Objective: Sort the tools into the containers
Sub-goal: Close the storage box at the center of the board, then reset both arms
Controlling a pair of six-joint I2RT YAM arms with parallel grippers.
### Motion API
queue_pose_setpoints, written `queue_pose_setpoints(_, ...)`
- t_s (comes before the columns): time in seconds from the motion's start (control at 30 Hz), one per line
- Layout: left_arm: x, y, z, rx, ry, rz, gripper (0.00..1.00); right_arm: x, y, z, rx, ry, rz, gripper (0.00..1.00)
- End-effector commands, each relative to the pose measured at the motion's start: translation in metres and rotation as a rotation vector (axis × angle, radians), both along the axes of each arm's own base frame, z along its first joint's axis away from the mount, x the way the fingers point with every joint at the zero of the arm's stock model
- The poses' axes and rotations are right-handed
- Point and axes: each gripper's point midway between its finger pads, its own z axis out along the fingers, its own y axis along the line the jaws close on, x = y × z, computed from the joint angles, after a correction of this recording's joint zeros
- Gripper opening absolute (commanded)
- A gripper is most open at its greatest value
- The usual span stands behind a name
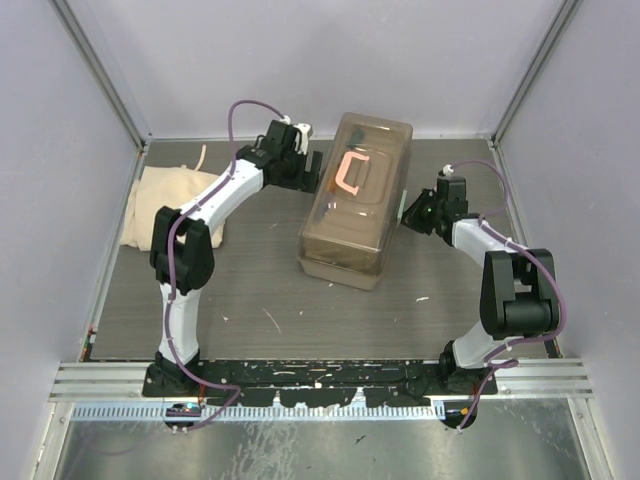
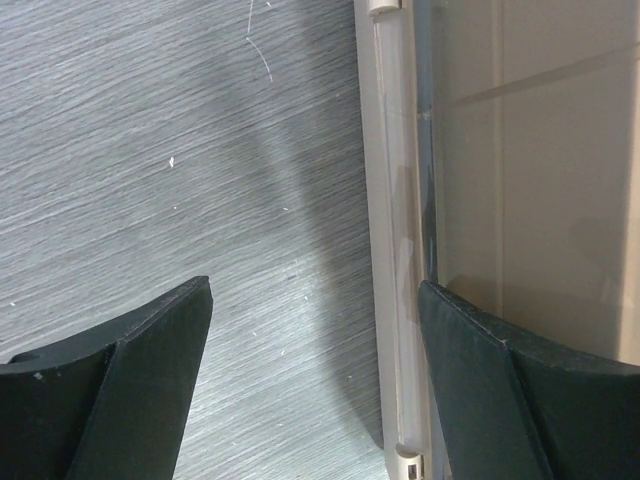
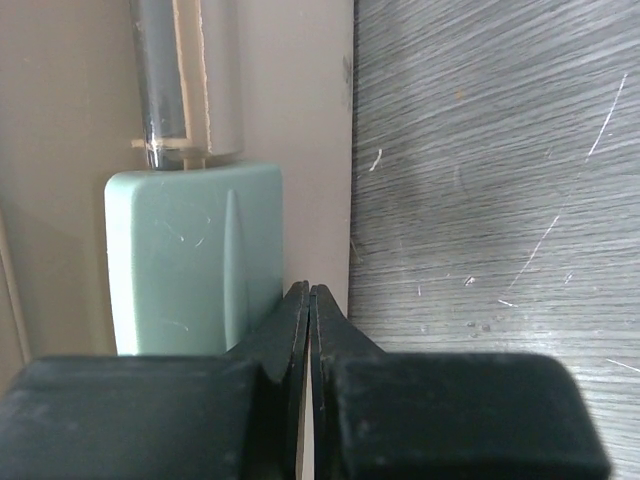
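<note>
Shut toolbox [image 1: 355, 200] near table [image 1: 250, 300] centre, an arm on each side.
The box is stiff, smooth brown plastic with rounded corners, probably slippery on its walls; the better holds look to be the pale green latch [image 3: 190, 260] or the salmon handle [image 1: 350, 172] on the lid. The left gripper [image 2: 315, 288], at its 10 o'clock, is spread beside the rim. The right gripper [image 3: 310, 295], at 3 o'clock, has its tips pressed together at the latch's edge. No tools show (weight unknowable). A soft cloth [image 1: 165, 200] lies at 9 o'clock.

toolbox [image 1: 350, 228] contents: too murky to tell | latch [image 3: 180, 250] btm: hid behind right gripper [image 3: 310, 292]
</note>
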Motion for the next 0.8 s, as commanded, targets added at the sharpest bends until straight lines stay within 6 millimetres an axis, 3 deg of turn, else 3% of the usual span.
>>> queue_pose_setpoints(0.0,-0.014,-0.039,0.027,-0.052,-0.05,-0.069,0.86,0.013,0.015,0.044,-0.008,-0.129,0.037,0.04)
queue_pose_setpoints(0.17,-0.005,-0.017,0.046,-0.066,-0.084,0.003,0.86,0.0,-0.027,0.052,-0.133,-0.111,-0.098,0.05)
queue_pose_setpoints(0.33,0.003,0.009,0.076,-0.069,-0.145,0.074,0.87,-0.018,-0.055,0.07,-0.263,-0.125,-0.172,0.09)
queue_pose_setpoints(0.4,0.003,0.022,0.089,-0.066,-0.176,0.104,0.87,-0.025,-0.061,0.081,-0.299,-0.145,-0.18,0.15)
queue_pose_setpoints(0.6,-0.02,0.058,0.143,-0.06,-0.324,0.16,0.98,-0.051,-0.036,0.126,-0.239,-0.255,-0.024,0.49)
queue_pose_setpoints(0.77,-0.054,0.084,0.166,-0.072,-0.37,0.199,0.98,-0.078,-0.028,0.165,-0.239,-0.372,0.044,0.63)
